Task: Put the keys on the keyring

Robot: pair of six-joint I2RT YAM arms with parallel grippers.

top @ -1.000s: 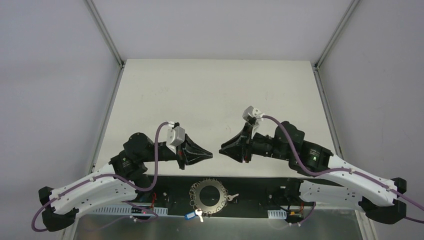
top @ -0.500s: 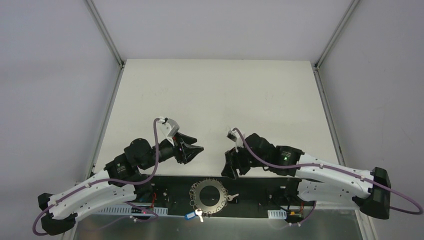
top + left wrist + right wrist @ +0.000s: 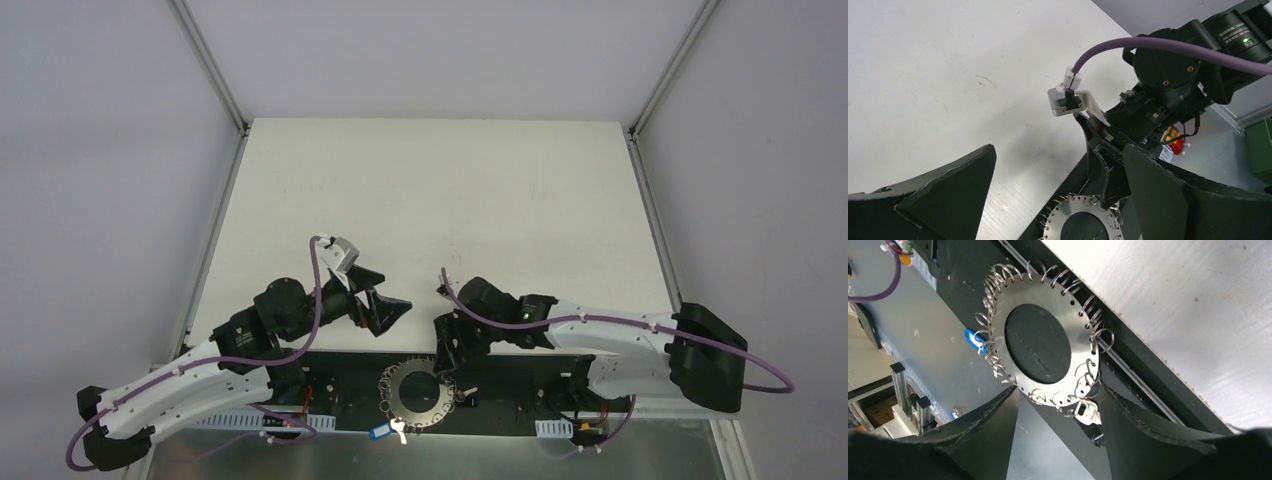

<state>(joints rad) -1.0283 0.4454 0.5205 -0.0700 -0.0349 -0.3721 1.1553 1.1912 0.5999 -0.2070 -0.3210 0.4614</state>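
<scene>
Lying flat on the black strip (image 3: pixel 520 378) at the near edge of the table, the keyring (image 3: pixel 399 386) shows its dark wide hole and the fringe of small wire loops all around its rim. A blue-tagged key (image 3: pixel 380 432) lies just beside its near-left edge, apart from the disc as far as the top view shows, and in the right wrist view a bare silver key (image 3: pixel 1087 412) sits among the loops at the ring's edge; whether it is hooked into a loop I cannot tell. The right gripper (image 3: pixel 446 352) hangs directly over the ring's far-right side, its fingers spread wide and holding nothing, with one finger on each side of the ring's edge in its own camera (image 3: pixel 1058 389); contact with the metal is not clear. The left gripper (image 3: pixel 396 310) stands further away over the white table (image 3: pixel 430 190), also wide open and empty, pointing toward the right arm. Plain grey walls (image 3: pixel 100 150) and two slanted metal posts (image 3: pixel 210 65) close the space around the table.
</scene>
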